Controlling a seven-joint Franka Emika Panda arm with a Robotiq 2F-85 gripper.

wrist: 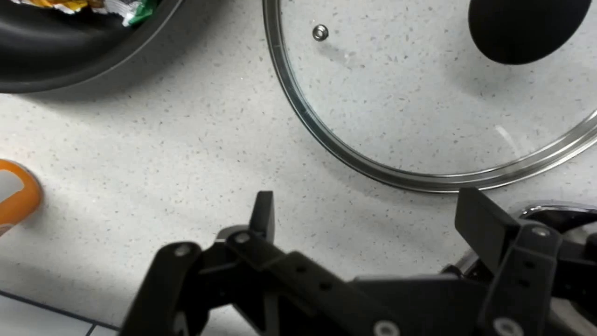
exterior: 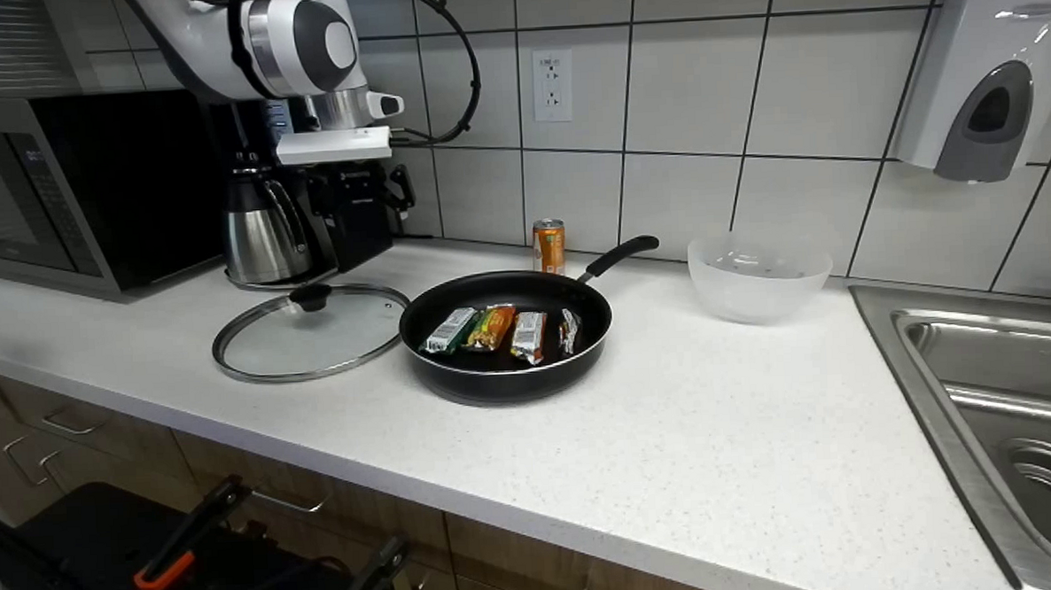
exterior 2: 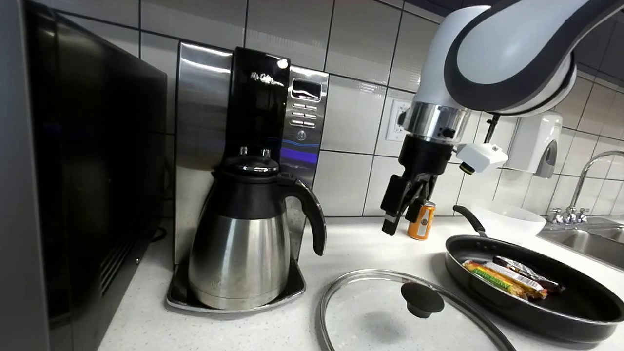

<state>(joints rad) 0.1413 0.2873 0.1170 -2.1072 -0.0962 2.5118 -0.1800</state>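
My gripper (wrist: 366,198) stands open, with nothing between its fingers. It hangs in the air above the counter, near the coffee maker's carafe (exterior 2: 239,258) and the orange can (exterior 2: 421,222). In the wrist view the round glass lid (wrist: 396,107) lies flat past the fingertips, its metal rim passing behind one finger; its black knob (wrist: 524,28) points up. Beside the lid rests a black frying pan (exterior: 503,386), with several wrapped bars (exterior: 491,327) inside. Behind the pan, close to the wall, the can stands upright.
A frosted bowl (exterior: 756,289) sits right of the pan in an exterior view, before the sink (exterior: 929,401). The coffee maker (exterior 2: 258,107) and a microwave (exterior: 131,188) occupy the opposite end. A soap dispenser (exterior: 981,62) hangs on the tiled wall.
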